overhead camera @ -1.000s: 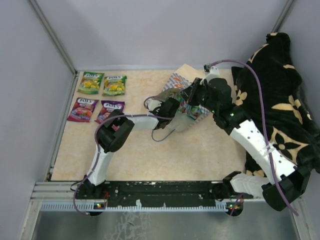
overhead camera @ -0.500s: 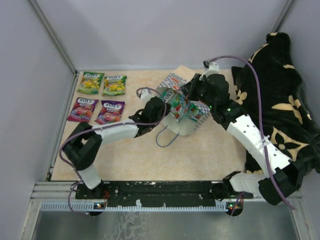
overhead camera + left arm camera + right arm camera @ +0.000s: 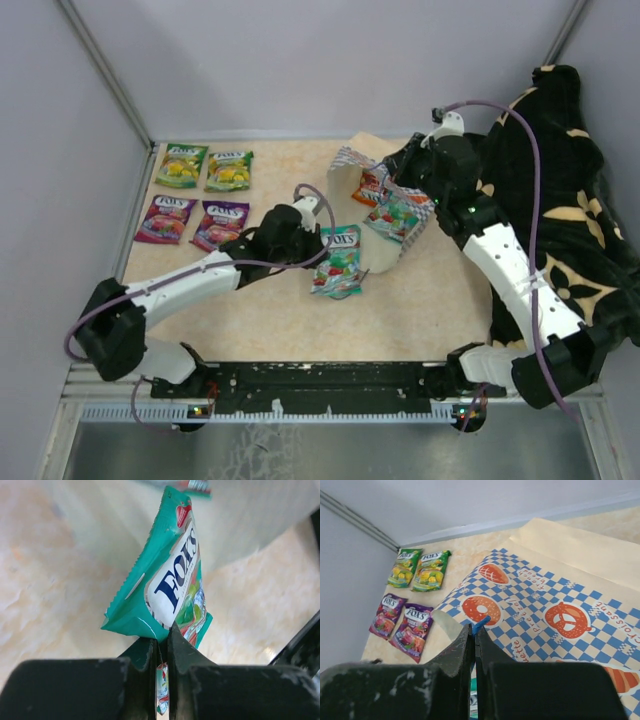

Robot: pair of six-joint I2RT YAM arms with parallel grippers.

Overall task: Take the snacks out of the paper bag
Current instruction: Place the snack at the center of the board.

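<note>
My left fingers [image 3: 163,634] are nipped almost together on the lower edge of a teal packet [image 3: 165,580]. It sticks out ahead of them, just outside the mouth of the paper bag [image 3: 380,255]. My right fingers [image 3: 474,632] are pressed together on the bag's blue cord handle [image 3: 481,625], with its checkered side spread beyond their tips. Left of the left fingers, two green packets [image 3: 181,165] and two purple packets [image 3: 166,218] lie on the tan desk [image 3: 280,310]. Right of the right fingers a black-and-tan blanket [image 3: 560,200] is heaped against grey walls.
</note>
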